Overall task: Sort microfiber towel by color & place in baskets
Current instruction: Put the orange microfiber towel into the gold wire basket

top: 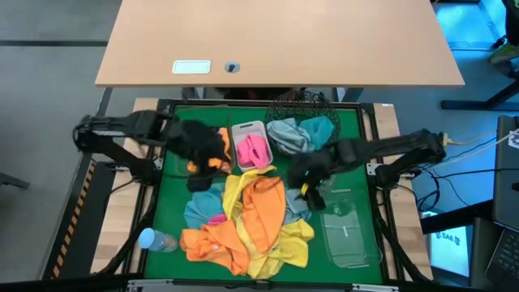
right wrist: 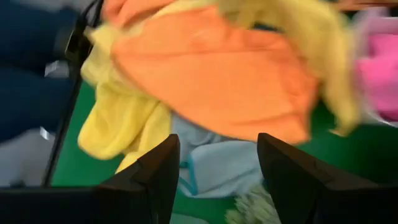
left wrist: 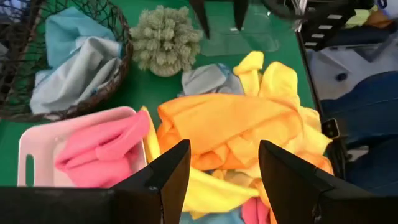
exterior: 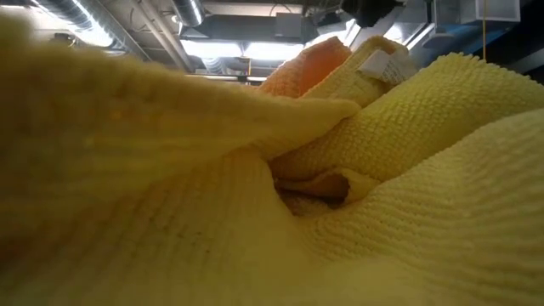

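A heap of orange (top: 261, 207), yellow (top: 288, 243), light blue and pink microfiber towels lies in the middle of the green mat. The small white tub (top: 243, 128) holds pink towels (left wrist: 99, 149). The round black wire-mesh basket (top: 296, 104) holds blue and grey towels (left wrist: 74, 62). The clear tray (top: 350, 235) sits to the right of the heap. The dark wire-grid basket (top: 180, 158) is mostly hidden under the left arm, with orange cloth (top: 207, 164) in it. My left gripper (left wrist: 224, 177) hovers open beside the tub, facing the heap. My right gripper (right wrist: 217, 180) is open over the heap's right edge.
A spiky grey-green ball plant (left wrist: 165, 37) stands between the round basket and the heap, close to the right gripper (top: 308, 182). A clear bottle with a blue cap (top: 154, 240) lies at the mat's near left. A yellow towel (exterior: 255, 195) fills the low view.
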`<state>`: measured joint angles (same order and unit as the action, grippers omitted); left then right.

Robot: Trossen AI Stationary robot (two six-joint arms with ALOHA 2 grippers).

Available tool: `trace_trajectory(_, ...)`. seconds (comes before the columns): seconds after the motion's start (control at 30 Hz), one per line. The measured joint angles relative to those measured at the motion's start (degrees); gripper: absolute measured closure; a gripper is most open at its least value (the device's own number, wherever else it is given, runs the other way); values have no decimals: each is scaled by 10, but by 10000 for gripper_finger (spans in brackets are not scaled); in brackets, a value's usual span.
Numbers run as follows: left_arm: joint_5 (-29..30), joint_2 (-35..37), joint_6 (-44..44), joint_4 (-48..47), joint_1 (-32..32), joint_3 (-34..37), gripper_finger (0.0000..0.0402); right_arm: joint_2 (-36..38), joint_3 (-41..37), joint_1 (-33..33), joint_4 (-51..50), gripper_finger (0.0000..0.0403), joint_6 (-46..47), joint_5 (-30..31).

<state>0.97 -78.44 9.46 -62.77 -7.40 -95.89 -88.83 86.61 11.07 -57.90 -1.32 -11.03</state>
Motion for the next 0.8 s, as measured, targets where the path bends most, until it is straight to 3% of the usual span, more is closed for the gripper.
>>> trace_trajectory(0.17,69,84,62,101,-63,141,219,-59,0,45,20,189,-37,25)
trace_trajectory(0.27,74,127,102,181,-86,238,219,-98,0,61,42,189,-49,53)
trace_trajectory(0.4,75,155,130,263,-106,332,219,-141,0,70,85,189,-52,35)
trace_trajectory(0.53,73,158,129,302,-116,381,219,-171,0,70,126,189,-55,-20)
trace_trajectory(0.8,73,158,130,361,-118,426,219,-212,0,70,139,189,-67,-24)
